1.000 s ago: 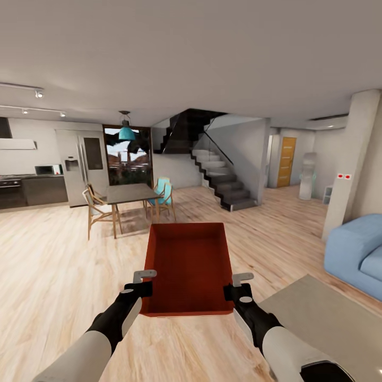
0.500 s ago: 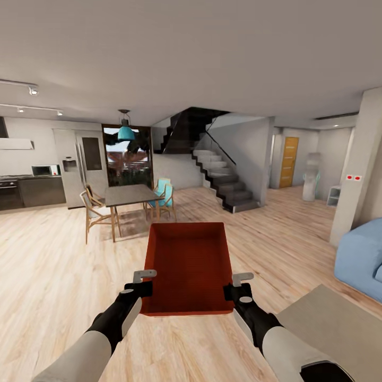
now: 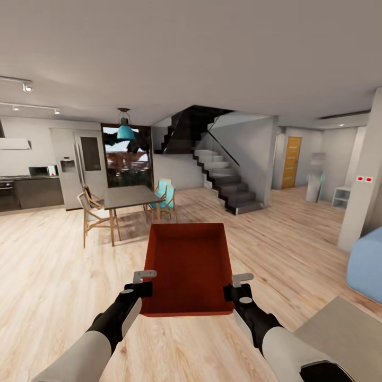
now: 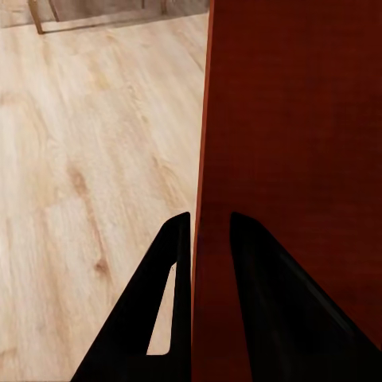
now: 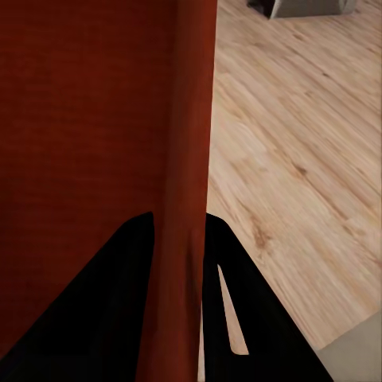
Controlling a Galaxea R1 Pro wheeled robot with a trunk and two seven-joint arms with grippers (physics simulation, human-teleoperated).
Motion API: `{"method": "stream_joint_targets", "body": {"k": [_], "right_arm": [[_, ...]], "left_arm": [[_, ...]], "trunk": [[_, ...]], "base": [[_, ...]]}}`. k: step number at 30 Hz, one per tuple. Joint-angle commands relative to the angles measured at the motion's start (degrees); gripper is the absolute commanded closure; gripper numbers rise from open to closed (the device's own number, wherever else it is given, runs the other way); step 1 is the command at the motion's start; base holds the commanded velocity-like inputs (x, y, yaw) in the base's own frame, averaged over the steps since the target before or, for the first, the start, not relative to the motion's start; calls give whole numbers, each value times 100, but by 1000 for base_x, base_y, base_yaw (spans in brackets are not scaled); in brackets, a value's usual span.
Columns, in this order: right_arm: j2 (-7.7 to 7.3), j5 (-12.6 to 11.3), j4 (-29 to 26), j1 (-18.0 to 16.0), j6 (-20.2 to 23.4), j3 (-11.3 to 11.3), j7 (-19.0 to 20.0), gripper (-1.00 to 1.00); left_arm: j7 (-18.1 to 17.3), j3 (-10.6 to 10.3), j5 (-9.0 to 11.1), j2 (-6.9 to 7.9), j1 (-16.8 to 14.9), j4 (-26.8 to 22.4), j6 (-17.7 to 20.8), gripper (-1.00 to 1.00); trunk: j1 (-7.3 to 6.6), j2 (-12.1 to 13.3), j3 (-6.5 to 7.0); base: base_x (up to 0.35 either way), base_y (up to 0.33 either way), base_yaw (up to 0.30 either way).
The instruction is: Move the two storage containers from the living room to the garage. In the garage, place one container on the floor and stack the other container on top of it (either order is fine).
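I hold one red-orange open-top storage container (image 3: 188,265) in front of me, above the light wood floor of the living room. My left gripper (image 3: 142,284) is shut on the container's left wall (image 4: 199,159), one finger on each side of it. On the opposite side, the right gripper (image 3: 237,286) is shut on the right wall (image 5: 191,143) in the same way. The container looks level and empty.
A dining table (image 3: 127,196) with chairs stands ahead left, the kitchen with a fridge (image 3: 74,167) behind it. A staircase (image 3: 223,183) rises ahead, an orange door (image 3: 291,162) beyond it to the right. A pillar (image 3: 366,180), the blue sofa (image 3: 366,262) and a grey rug (image 3: 345,331) lie right.
I have moved forward: the sofa, pillar and grey rug slide toward the right edge. The container and both grippers keep the same place before me.
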Motion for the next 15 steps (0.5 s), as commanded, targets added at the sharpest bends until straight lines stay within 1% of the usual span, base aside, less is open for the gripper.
{"method": "stream_joint_targets", "body": {"k": [1, 7, 15], "right_arm": [[-23, 2, 24, -1, -4, -42, -46, 100], [-20, 0, 25, -1, 19, -41, -40, 100], [-22, 0, 25, -1, 65, -41, -12, 100]], "left_arm": [[88, 132, -102, 10, -6, -30, 15, 100], [88, 132, -102, 14, -6, -29, 16, 100], [88, 132, -102, 18, -6, -29, 16, 100]], "trunk": [[5, -4, -4], [5, -4, -4], [5, -4, -4]], "base": [[323, 112, 0], [323, 107, 0], [323, 74, 0]]}}
